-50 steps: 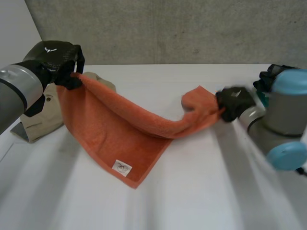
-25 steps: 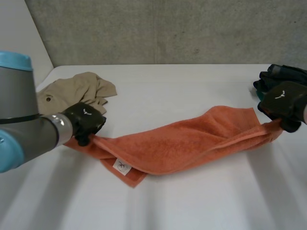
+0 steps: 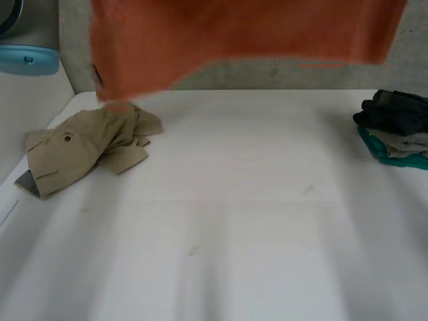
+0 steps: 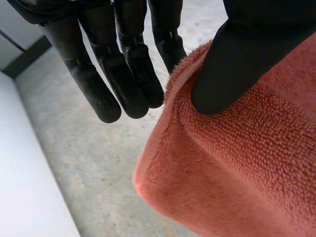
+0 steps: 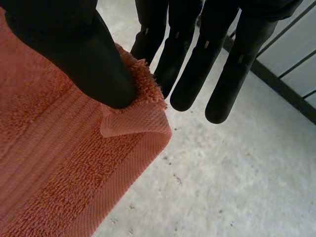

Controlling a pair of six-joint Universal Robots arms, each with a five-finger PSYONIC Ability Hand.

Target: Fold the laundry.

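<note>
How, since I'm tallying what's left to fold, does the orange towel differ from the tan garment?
The orange towel hangs in the air above the table; the tan garment lies on it. The towel is stretched wide; the garment is crumpled. The left hand and the right hand each pinch the towel; nothing touches the garment. Both are unfolded cloth.

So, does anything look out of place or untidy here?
The beige garment lies crumpled and unfolded near the left edge of the table, unlike the stacked clothes at the right. The orange towel hangs unevenly, its lower edge dropping further at the left.
</note>
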